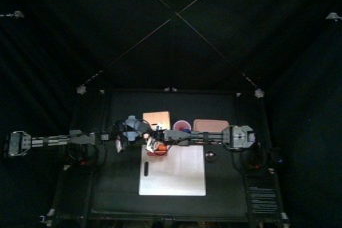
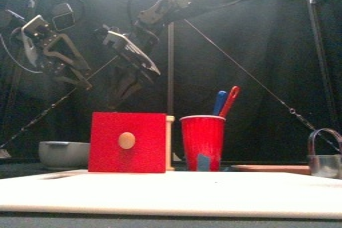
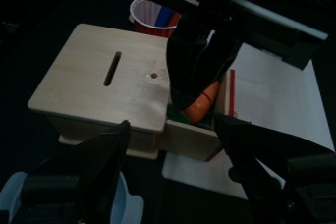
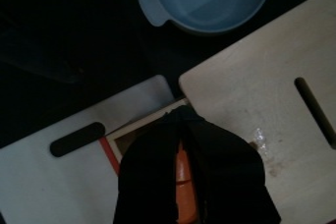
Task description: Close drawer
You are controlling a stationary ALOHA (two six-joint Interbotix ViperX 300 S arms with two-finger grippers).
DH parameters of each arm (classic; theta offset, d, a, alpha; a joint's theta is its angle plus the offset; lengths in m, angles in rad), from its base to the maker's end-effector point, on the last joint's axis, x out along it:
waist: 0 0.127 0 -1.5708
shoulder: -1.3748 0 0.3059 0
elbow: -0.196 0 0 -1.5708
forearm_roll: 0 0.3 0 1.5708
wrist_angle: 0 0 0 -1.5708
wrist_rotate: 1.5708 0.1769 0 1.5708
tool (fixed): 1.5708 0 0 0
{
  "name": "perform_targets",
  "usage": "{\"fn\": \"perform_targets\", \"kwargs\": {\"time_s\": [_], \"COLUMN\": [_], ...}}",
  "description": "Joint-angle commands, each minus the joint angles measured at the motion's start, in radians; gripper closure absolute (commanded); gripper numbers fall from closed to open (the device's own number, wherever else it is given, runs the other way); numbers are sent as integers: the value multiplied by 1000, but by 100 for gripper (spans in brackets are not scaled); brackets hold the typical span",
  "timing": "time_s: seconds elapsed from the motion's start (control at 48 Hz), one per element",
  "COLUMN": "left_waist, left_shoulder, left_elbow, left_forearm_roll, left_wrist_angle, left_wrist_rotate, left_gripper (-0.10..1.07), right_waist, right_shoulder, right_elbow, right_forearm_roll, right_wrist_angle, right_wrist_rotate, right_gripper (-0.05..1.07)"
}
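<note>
Reaching down, right fingers (image 3: 197, 66) touch the carrot in the red drawer.

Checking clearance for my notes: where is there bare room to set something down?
Free: the white sheet's near half, between the red cup and the table's front edge. Crowded: around the box, where the right tool sits at the drawer and the cup stands beside it.
</note>
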Motion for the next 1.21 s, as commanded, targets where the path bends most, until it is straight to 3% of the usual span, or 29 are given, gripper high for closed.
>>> {"fn": "perform_targets", "kwargs": {"time_s": [0.0, 0.729, 0.979, 1.188], "left_waist": [-2, -2, 0, -2], "left_shoulder": [3, 3, 3, 3], "left_elbow": [-14, -15, -20, -23], "left_forearm_roll": [-2, -2, -2, -2], "left_wrist_angle": [-5, -3, -5, -11], "left_wrist_rotate": [0, 0, 2, 2], "left_gripper": [-2, -2, -2, -2], "right_waist": [0, 40, 63, 72], "right_shoulder": [-18, -28, -120, -221], "right_elbow": [-20, 17, 35, 138], "right_forearm_roll": [-14, -26, -3, 17], "right_wrist_angle": [-3, 15, 32, -35], "right_wrist_rotate": [-2, 5, 2, 3], "right_gripper": [59, 59, 59, 59]}}
